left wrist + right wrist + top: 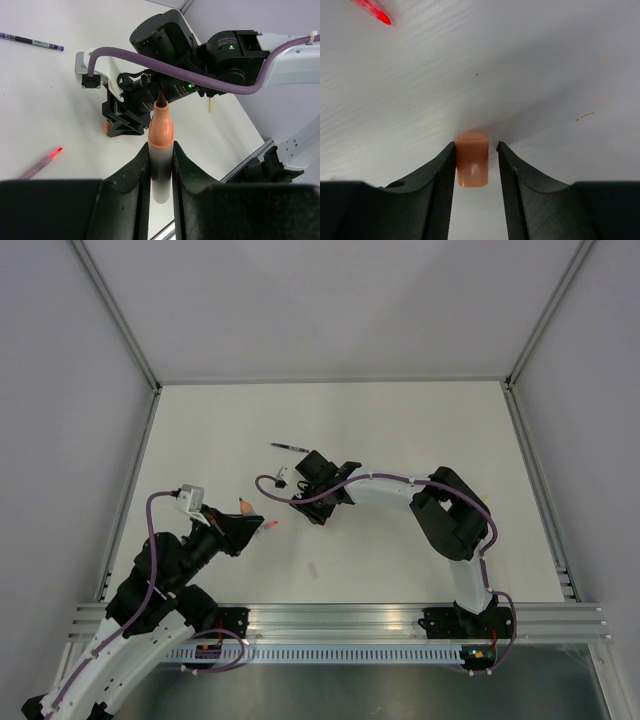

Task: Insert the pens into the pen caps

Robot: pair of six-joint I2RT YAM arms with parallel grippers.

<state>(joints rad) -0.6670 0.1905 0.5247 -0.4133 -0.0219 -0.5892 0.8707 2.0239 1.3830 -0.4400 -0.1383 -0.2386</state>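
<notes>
**Top view.**
- Worktop (400,440): white.
- Dark purple pen (290,447): lies flat toward the far side, apart from both arms.
- Red-pink pen (269,526): lies flat between the two arms, just beside the left end effector (236,522).
- Left end effector: holds a pen with an orange collar (243,506), tip pointing away from the arm bases.
- Right end effector (312,502): low over the worktop near the middle; its opening cannot be told here.

**Left wrist view.**
- Left end effector (161,155): clamped on the pale barrel of the collared pen (161,132), whose dark tip points toward the right end effector (122,122).
- Orange cap (106,128): at the foot of that end effector, on the worktop.
- Dark purple pen (31,42): top left.
- Red-pink pen (42,164): lower left.

**Right wrist view.**
- Right end effector (476,150): narrow, fingers either side of the orange cap (472,160). The cap touches one finger, and a slim gap shows at the other.
- Red-pink pen tip (372,11): top left corner.
</notes>
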